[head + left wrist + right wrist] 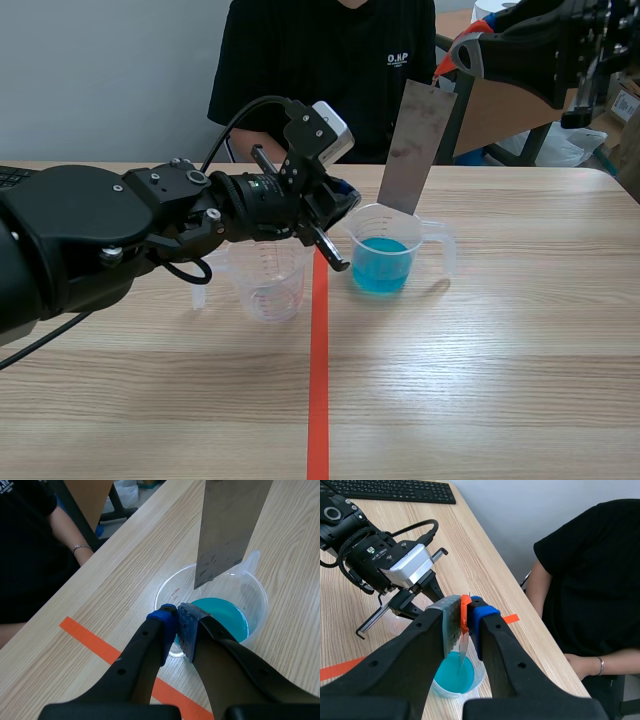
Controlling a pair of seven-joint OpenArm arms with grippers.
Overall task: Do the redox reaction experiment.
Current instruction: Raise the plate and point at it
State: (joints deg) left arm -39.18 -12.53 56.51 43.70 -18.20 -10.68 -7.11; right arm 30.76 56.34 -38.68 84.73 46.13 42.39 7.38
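A clear beaker [385,262] of blue liquid stands just right of the tape line. My left gripper [341,205] is shut on nothing, above and beside its rim; the left wrist view shows both pads pressed together, with no wall between them. A grey metal plate [415,145] hangs upright over the beaker, its lower edge about level with the rim. My right gripper [465,55], raised at the top right, is shut on the plate's orange-marked top end [465,614]. Seen edge-on, the plate [463,652] points down at the beaker [454,677].
An empty clear beaker [270,282] stands left of the orange tape line [318,380], under my left arm. A person in a black shirt [330,70] sits across the table, one forearm [75,550] near the far edge. A keyboard [395,490] lies at the far left.
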